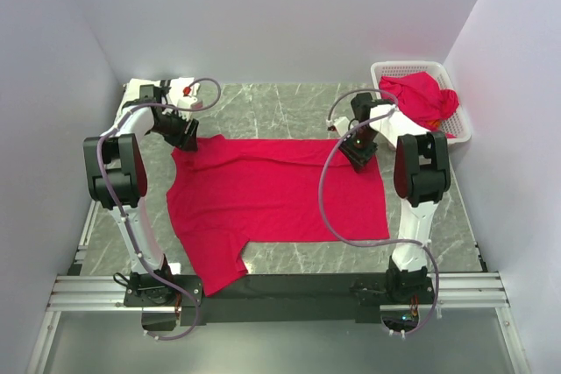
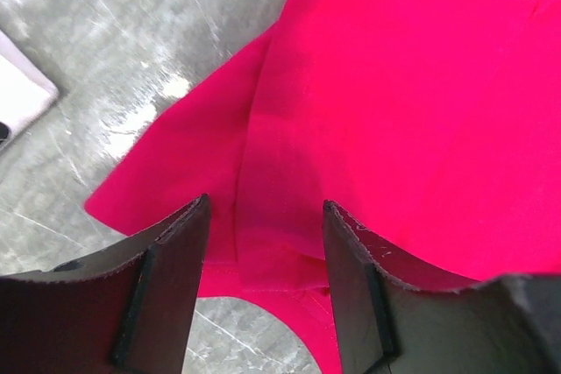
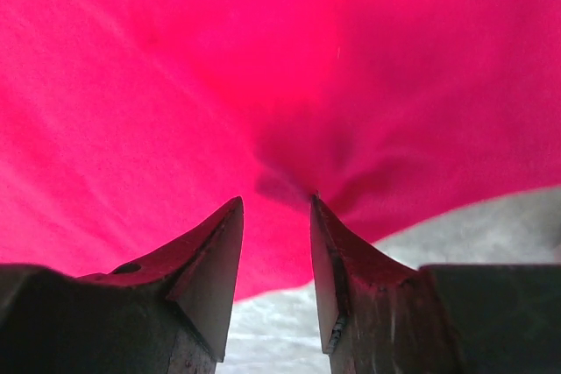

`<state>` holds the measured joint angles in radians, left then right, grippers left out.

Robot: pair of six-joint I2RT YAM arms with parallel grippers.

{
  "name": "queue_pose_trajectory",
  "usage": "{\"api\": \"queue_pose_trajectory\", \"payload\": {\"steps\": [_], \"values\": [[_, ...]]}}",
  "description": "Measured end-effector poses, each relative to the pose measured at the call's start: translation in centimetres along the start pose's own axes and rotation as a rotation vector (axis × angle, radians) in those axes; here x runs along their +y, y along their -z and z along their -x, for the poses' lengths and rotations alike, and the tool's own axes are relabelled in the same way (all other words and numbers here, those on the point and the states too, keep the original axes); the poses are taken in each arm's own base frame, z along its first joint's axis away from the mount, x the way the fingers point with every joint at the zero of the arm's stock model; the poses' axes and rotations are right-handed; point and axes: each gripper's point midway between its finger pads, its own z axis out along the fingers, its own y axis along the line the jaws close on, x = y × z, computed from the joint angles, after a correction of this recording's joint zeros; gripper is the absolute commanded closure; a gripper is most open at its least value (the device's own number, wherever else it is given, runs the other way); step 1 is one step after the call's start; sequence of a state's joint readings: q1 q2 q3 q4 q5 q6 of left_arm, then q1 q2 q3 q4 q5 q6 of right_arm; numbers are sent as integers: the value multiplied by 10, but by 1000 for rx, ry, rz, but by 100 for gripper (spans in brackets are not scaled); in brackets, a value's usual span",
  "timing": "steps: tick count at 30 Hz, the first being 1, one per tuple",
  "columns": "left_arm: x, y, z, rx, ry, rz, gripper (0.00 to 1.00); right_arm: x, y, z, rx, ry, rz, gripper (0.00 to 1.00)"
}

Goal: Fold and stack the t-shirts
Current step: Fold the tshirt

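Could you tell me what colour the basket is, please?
The basket is white; the top view shows it best.

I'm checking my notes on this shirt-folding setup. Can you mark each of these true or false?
1. A red t-shirt lies spread on the table. True.
2. The basket stands at the far left corner. False: it stands at the far right corner.
3. The basket is empty. False: bunched red cloth lies in it.
4. The left tool is at the shirt's far left corner and the right tool is at its far right corner. True.
5. The left tool is shut tight. False: its fingers stand apart, and red cloth shows between them.
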<state>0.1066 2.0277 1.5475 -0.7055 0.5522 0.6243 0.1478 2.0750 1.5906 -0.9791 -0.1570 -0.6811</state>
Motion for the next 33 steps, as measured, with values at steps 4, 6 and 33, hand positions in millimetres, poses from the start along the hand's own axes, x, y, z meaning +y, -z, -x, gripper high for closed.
{"api": "queue_pose_trajectory", "payload": {"steps": [4,6,33], "values": [[-3,-3,-7,14,8,-9,39,-4,4,-12,31,25,-45,56],[-6,-6,-14,25,16,-18,39,-10,7,-10,27,32,-80,58],[-5,-3,-11,26,23,-10,43,-48,22,0,45,73,-244,79]]}}
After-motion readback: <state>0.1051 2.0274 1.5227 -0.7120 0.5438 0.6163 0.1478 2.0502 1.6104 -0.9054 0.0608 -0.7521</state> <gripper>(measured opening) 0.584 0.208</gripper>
